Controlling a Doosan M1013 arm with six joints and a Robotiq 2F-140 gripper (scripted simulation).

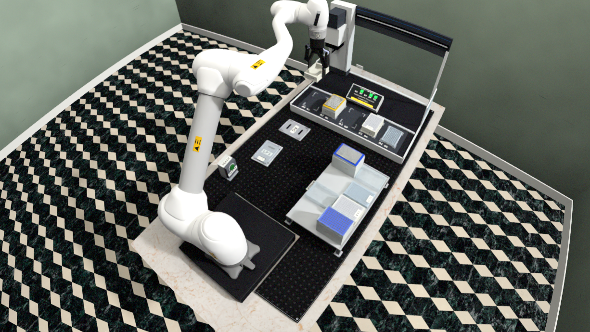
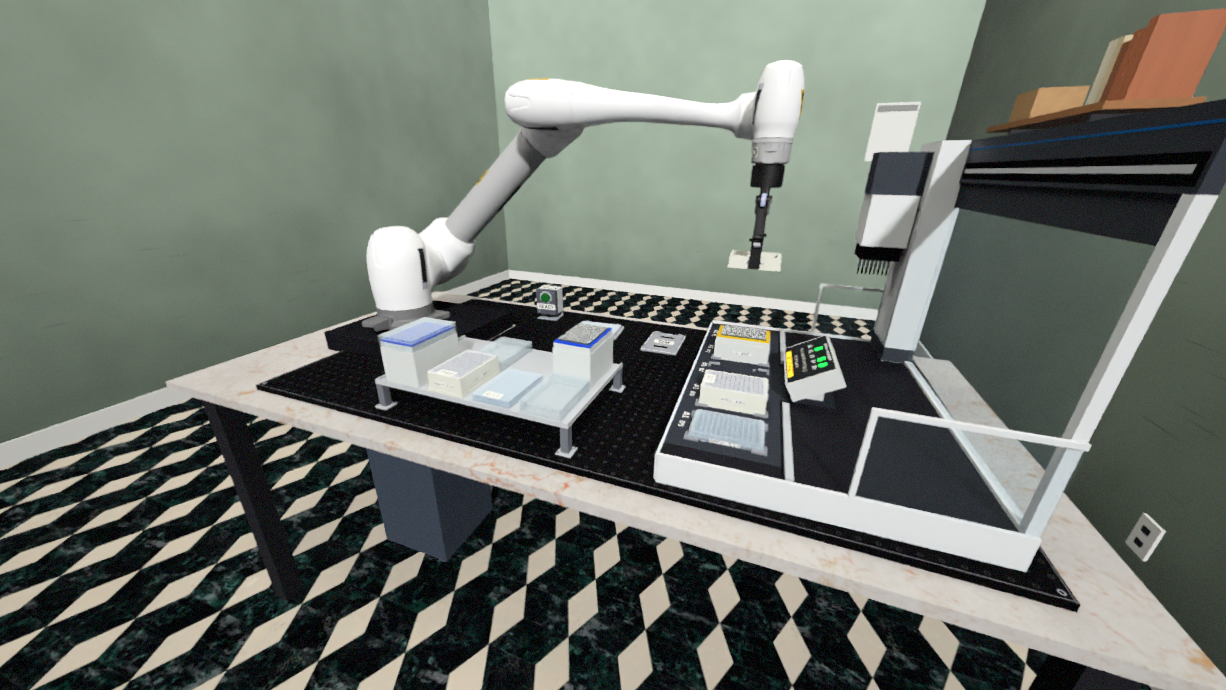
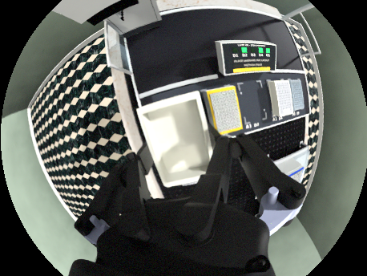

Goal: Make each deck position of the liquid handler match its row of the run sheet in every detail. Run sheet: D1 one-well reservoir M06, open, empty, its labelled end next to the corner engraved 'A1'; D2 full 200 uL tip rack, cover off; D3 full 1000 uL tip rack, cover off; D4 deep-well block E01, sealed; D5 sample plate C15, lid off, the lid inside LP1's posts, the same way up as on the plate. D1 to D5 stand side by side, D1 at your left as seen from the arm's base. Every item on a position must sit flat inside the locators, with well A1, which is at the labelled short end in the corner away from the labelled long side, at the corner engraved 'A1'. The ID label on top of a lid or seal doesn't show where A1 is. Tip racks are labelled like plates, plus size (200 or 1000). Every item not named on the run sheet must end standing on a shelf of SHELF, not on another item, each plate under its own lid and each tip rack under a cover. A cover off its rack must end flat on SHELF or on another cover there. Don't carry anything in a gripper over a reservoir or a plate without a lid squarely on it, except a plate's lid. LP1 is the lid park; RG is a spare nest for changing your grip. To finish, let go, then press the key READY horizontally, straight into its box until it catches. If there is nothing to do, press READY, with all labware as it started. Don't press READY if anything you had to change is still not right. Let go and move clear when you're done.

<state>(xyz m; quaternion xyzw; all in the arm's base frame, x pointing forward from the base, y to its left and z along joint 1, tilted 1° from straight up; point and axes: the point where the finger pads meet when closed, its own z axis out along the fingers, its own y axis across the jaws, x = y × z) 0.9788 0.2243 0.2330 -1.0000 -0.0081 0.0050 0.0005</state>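
Observation:
My gripper (image 1: 316,62) (image 2: 754,255) (image 3: 179,139) is shut on a white one-well reservoir (image 1: 313,74) (image 2: 737,259) (image 3: 176,136). It holds it level, high above the left end of the liquid handler deck (image 1: 408,150) (image 2: 729,480). The reservoir is open and looks empty. Below it the leftmost deck position (image 1: 308,101) is bare. To its right stand a yellow-rimmed tip rack (image 1: 333,105) (image 2: 742,341) (image 3: 224,109), a bare position (image 1: 351,117), a white deep-well block (image 1: 372,124) (image 2: 733,390) and a clear plate (image 1: 391,135) (image 2: 727,428).
The shelf (image 1: 301,210) (image 2: 480,407) holds a blue-rimmed rack (image 1: 348,159), a blue-covered rack (image 1: 335,222) and several plates and covers. The lid park (image 1: 266,153), the spare nest (image 1: 294,129) and the READY key (image 1: 230,168) lie left of it. The pipette head (image 1: 340,24) (image 2: 887,205) stands close to my gripper.

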